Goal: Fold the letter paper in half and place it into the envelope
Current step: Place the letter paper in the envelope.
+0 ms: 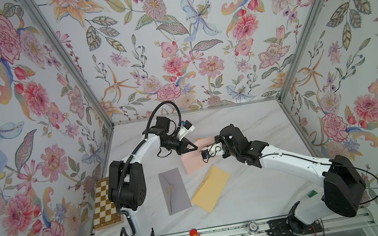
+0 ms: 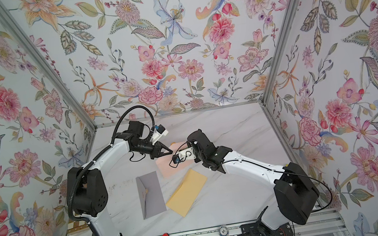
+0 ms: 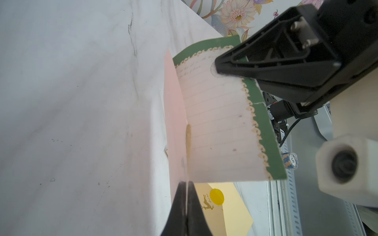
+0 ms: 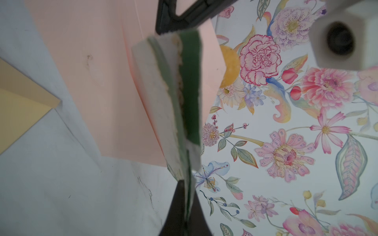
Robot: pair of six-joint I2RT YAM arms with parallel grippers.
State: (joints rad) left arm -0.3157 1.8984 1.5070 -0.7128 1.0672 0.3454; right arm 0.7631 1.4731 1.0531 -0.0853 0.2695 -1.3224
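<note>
The left gripper (image 3: 187, 185) holds up an edge of the pink envelope, and the right gripper (image 3: 219, 68) is clamped fully onto the green-bordered, lined letter paper (image 3: 221, 126), holding it on edge over the pink paper envelope (image 1: 191, 165). The fold appears made; insertion is not yet done. The right wrist view shows doubled layers, while both top views barely show the paper.

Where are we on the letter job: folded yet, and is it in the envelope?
Done: the letter paper looks folded, showing doubled layers in the right wrist view. In hand: the right gripper pinches it while the left gripper holds up an edge of the pink envelope, with the paper at the opening. Left: most of the paper is outside, so it needs sliding in and releasing.
</note>
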